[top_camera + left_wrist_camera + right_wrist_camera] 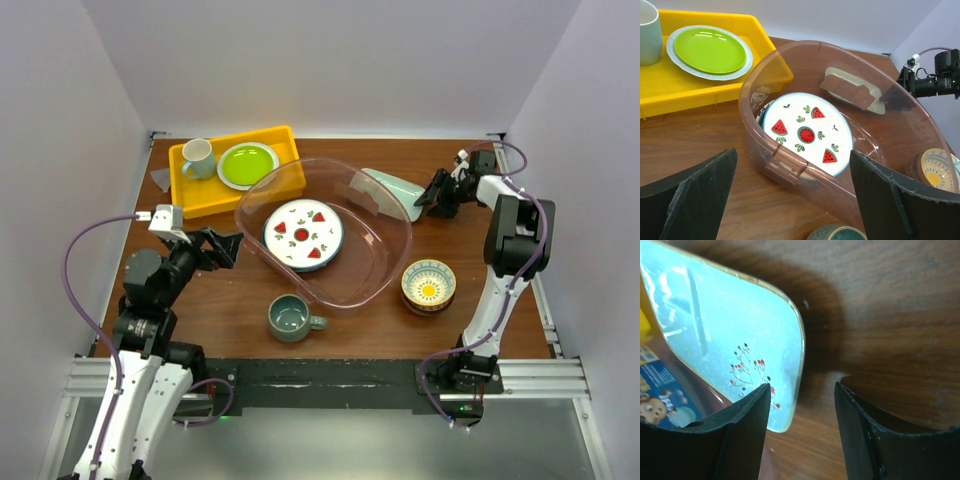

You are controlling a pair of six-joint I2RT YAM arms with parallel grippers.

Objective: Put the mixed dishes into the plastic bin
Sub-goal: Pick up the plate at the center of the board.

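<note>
Big clear pinkish plastic bin (375, 262) mid-frame, stiff and smooth, watermelon plate (303, 234) flat inside. Pale-green divided tray (392, 188) upper right, beside the bin: hard, shiny, probably slippery and easy to chip; best pinched at its thin gold rim. Right gripper (802, 390) partly open around that rim, not squeezing yet. Left gripper (228, 248) wide open, empty. Patterned bowls (429, 284) lower right, grey-green mug (291, 318) bottom middle.

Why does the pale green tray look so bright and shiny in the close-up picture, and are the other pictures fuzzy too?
Right wrist view: light bounces off the glossy pale-green tray, washing out its colour, and a dark shadow lies on the table beside it. Left wrist view: sharp, but the plastic bin wall tints things behind it pinkish-brown. Top view: evenly lit, not fuzzy.
</note>
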